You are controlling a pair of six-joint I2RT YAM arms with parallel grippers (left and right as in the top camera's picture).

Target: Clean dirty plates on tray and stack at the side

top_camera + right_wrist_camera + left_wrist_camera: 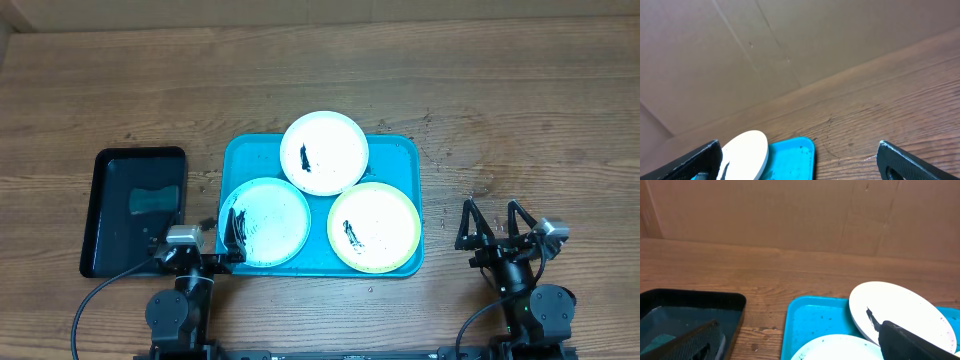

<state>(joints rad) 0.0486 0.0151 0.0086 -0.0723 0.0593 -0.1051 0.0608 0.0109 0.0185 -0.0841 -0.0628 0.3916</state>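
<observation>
Plates all lie in the turquoise tray (402,150), each smeared black: white (324,152) far, light blue (265,222) near left, yellow-green (373,227) near right. None is stacked yet. Left of it the black tray (95,215) holds a teal pad (152,200), my wiper I reckon. Left gripper (232,228) hangs spread wide at the blue plate's near-left edge; right gripper (493,222) sits wide too, right of the tray

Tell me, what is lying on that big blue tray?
Three smeared plates: a white plate, a light blue plate and a yellow-green plate. They cover most of the tray, and the left fingers hide the light blue plate's left edge.
</observation>
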